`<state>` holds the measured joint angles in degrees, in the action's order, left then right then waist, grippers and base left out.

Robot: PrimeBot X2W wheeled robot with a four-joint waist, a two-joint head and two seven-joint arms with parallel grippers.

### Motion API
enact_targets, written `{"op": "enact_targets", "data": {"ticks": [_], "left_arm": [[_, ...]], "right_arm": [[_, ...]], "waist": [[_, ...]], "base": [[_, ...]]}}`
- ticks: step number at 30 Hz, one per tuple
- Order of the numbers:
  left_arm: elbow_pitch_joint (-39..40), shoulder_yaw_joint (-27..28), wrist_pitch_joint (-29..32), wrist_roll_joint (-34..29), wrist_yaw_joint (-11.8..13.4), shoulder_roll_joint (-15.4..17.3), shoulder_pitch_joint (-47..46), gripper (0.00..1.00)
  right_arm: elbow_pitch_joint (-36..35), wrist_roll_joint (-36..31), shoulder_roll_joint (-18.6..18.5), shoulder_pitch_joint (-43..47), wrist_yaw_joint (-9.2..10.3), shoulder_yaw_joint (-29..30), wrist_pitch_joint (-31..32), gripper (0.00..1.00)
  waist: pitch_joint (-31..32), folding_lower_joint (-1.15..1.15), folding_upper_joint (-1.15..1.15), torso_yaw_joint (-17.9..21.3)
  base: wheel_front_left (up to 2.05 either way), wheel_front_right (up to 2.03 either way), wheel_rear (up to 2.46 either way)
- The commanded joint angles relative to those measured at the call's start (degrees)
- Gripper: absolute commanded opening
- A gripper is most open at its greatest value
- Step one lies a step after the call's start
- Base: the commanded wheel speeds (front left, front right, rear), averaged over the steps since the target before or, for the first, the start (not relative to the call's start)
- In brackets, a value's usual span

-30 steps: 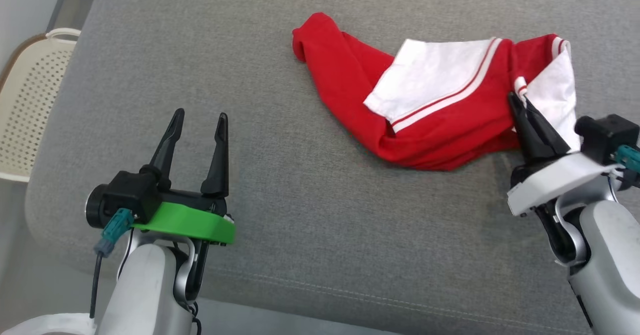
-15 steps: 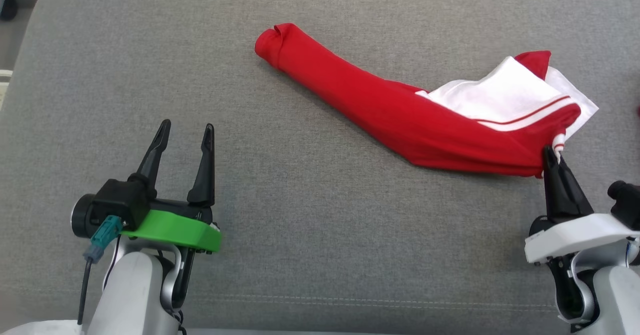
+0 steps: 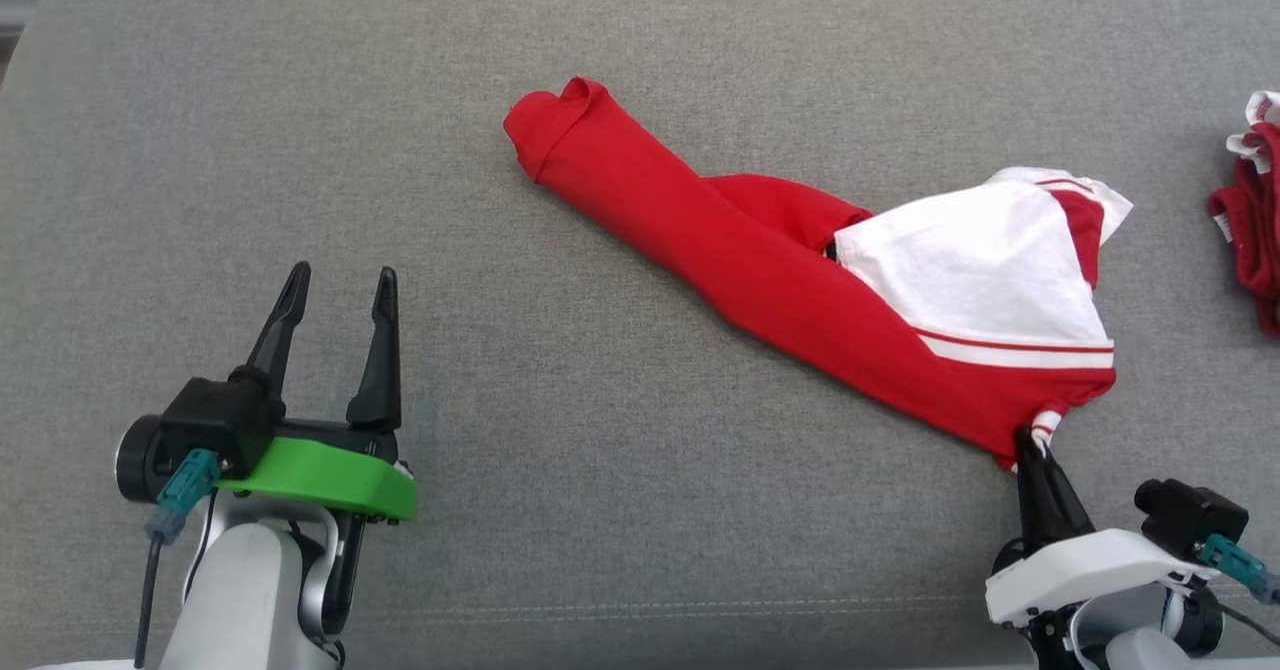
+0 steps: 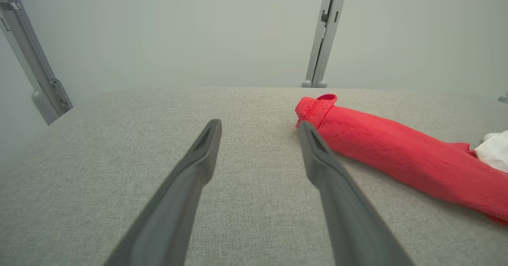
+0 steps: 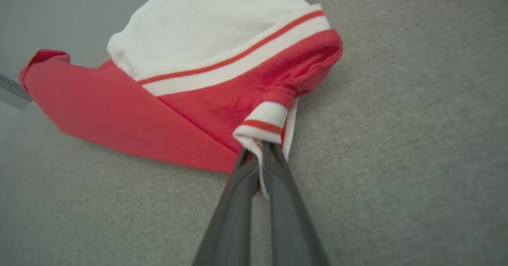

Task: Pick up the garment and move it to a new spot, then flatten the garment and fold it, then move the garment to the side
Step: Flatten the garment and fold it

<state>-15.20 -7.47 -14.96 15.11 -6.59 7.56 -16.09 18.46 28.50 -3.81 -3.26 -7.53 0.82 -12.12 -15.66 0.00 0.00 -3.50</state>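
Note:
The garment (image 3: 800,270) is red with white panels and striped trim, stretched in a long bunched roll across the grey cushion (image 3: 640,40). My right gripper (image 3: 1030,442) at the lower right is shut on its striped cuff, and the right wrist view shows the cloth (image 5: 222,83) pinched between the right gripper (image 5: 258,149). My left gripper (image 3: 335,285) stands open at the lower left, well clear of the cloth. In the left wrist view the open left gripper (image 4: 260,125) points over bare cushion, with the garment's red end (image 4: 357,135) just to the right of it.
Another red and white cloth (image 3: 1250,210) lies bunched at the cushion's right edge. The cushion's seamed front edge (image 3: 640,610) runs along the bottom. Grey metal posts (image 4: 327,31) stand behind the cushion against a pale wall.
The head camera has shifted. My right gripper has pulled the cuff toward the cushion's front, drawing the garment into a longer diagonal roll. The left gripper stays open and idle.

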Motion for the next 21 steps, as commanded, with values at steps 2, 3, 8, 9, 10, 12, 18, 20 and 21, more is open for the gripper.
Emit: {"op": "enact_targets", "data": {"ticks": [2, 3, 8, 9, 10, 12, 18, 20, 21], "left_arm": [[-0.34, 0.44, -0.15, 0.64, 0.51, 0.38, 0.97, 1.0], [-0.38, 0.59, -0.14, 0.68, 0.69, 0.46, 1.34, 1.0], [-0.02, 1.26, -0.14, 0.85, 1.7, 0.94, 2.26, 1.0], [0.28, 1.37, -0.14, 0.69, 1.93, 1.1, 2.33, 1.0], [0.48, 1.43, -0.13, 0.64, 2.1, 1.21, 2.6, 1.0], [1.03, 1.62, -0.1, 0.41, 2.63, 1.5, 2.76, 1.0], [2.44, 1.63, 0.07, -0.28, 3.87, 1.91, 3.16, 1.0], [2.97, 1.48, 0.13, -0.86, 4.34, 2.16, 3.63, 1.0], [3.24, 1.43, 0.2, -1.08, 4.74, 2.28, 3.86, 1.0]], "right_arm": [[1.54, 0.72, 0.24, 1.12, 0.09, -0.46, -0.79, 1.0], [1.9, 0.65, 0.3, 1.25, 0.08, -0.56, -1.11, 1.0], [-1.19, -3.05, 0.38, 1.68, 0.08, 0.01, -2.44, 1.0], [-2.41, -4.15, 0.33, 1.65, 0.08, 0.35, -2.67, 1.0], [-3.79, -5.03, 0.34, 1.55, 0.08, 0.75, -2.74, 1.0], [-6.56, -8.01, -0.27, 1.08, 0.08, 1.35, -2.81, 1.0], [-12.13, -12.92, -1.37, -0.49, 0.06, 1.66, -2.08, 1.0], [-13.63, -14.69, -1.93, -0.84, 0.06, 1.77, -0.81, 1.0], [-14.44, -15.33, -2.06, -1.07, 0.06, 1.59, -0.37, 1.0]], "waist": [[0.99, 0.0, 0.0, 0.71], [1.26, 0.0, 0.0, 0.91], [2.71, 0.0, 0.0, 1.72], [2.97, 0.0, 0.0, 1.88], [3.24, 0.0, 0.0, 2.04], [3.69, 0.0, 0.0, 2.31], [5.11, 0.0, 0.0, 2.68], [5.83, 0.0, 0.0, 2.75], [6.15, 0.0, 0.0, 2.75]], "base": [[0.0, 0.0, 0.0], [0.0, 0.0, 0.0], [0.0, 0.0, 0.0], [0.0, 0.0, 0.0], [0.0, 0.0, 0.0], [0.0, 0.0, 0.0], [0.0, 0.0, 0.0], [0.0, 0.0, 0.0], [0.0, 0.0, 0.0]]}}
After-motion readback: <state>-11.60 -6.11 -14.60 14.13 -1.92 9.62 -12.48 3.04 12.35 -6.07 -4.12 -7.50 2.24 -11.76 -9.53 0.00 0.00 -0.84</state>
